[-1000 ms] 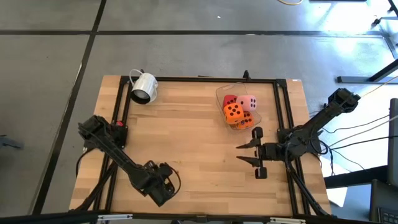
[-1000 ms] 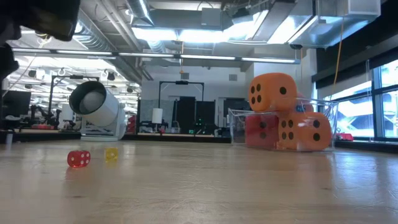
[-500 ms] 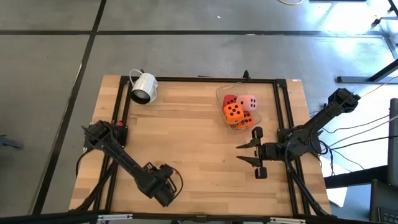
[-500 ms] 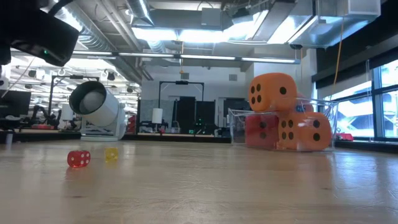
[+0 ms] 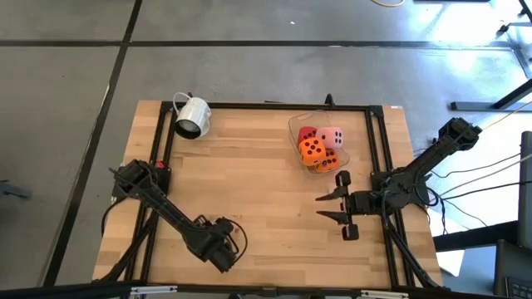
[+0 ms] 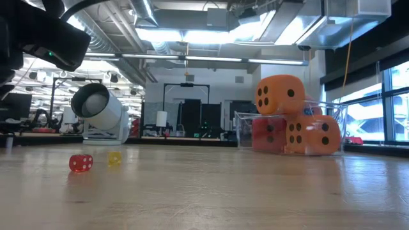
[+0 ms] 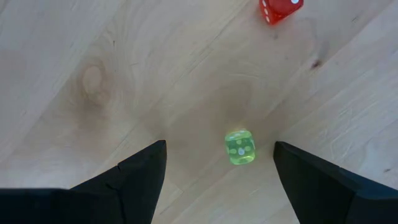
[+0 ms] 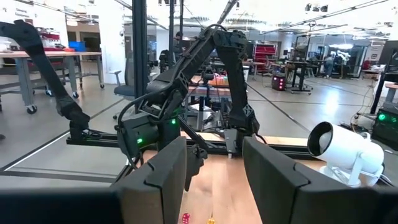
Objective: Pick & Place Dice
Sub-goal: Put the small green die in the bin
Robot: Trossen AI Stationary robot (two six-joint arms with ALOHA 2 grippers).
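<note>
Four soft dice lie piled in a clear container at the far right of the table: pink, red, and two orange. In the low view an orange die sits on top of the pile. My left gripper is open near the table's near edge and points down. In the left wrist view, the left gripper has a finger on either side of a tiny yellow-green cube, touching nothing. My right gripper is open and waits near the container.
A white lamp-like device stands on its base at the far left corner. A tiny red cube lies by the yellow-green one; both show in the low view. Black rails edge the table. Bare wood spans the middle.
My left gripper has moved slightly toward the table's right and come down over the tiny cubes. The low view shows the arm lower than before. The dice, the lamp-like device and my right arm have stayed where they were.
</note>
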